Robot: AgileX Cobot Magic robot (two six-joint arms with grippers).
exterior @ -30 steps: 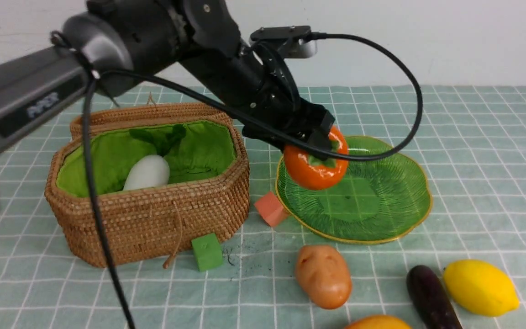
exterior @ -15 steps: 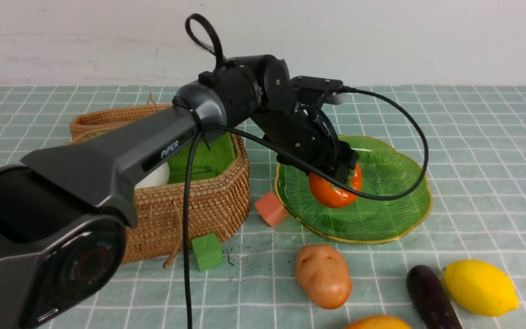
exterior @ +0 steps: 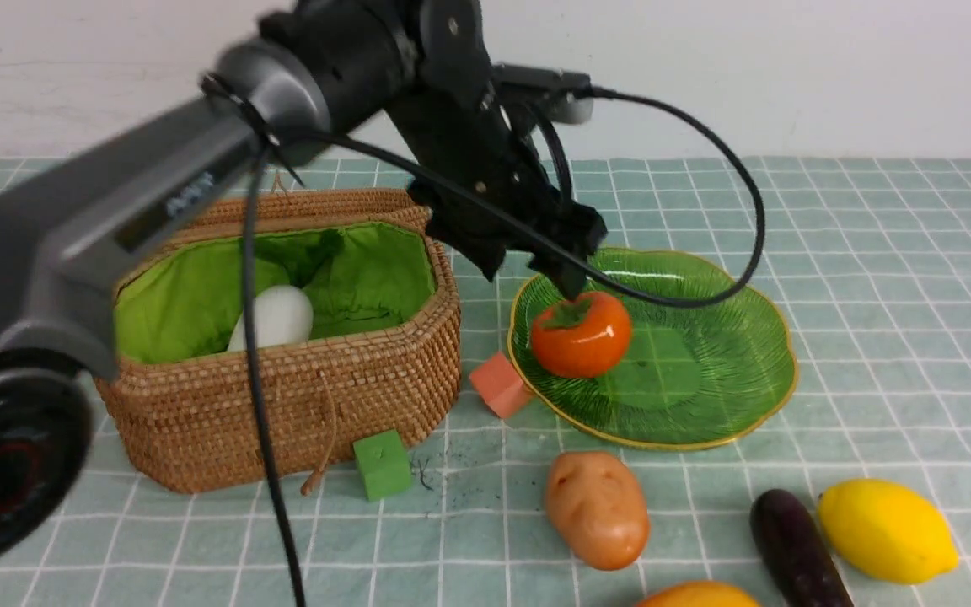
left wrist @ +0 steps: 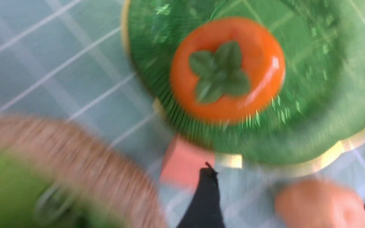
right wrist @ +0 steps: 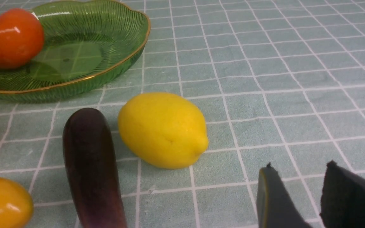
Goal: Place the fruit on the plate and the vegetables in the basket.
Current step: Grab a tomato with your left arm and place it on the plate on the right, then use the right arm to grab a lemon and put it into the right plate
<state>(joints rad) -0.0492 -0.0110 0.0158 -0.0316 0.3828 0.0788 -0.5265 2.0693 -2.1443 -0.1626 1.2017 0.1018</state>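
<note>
The left gripper (exterior: 530, 271) hangs just above the round orange-red fruit (exterior: 580, 334), jaws spread wide and holding nothing. The fruit sits free on the plate (exterior: 730, 354), on the side nearest the basket (exterior: 283, 413), where the white radish (exterior: 273, 317) lies. The right gripper (right wrist: 299, 165) is near the lemon (right wrist: 163, 129), jaws parted a little and empty — lemon, eggplant (right wrist: 90, 167), mango (right wrist: 2, 202) and potato (exterior: 597, 508) lie on the checked cloth (right wrist: 265, 63), outside plate and basket.

The front view's bottom edge cuts off the mango (exterior: 699, 595) and eggplant (exterior: 797, 548).
</note>
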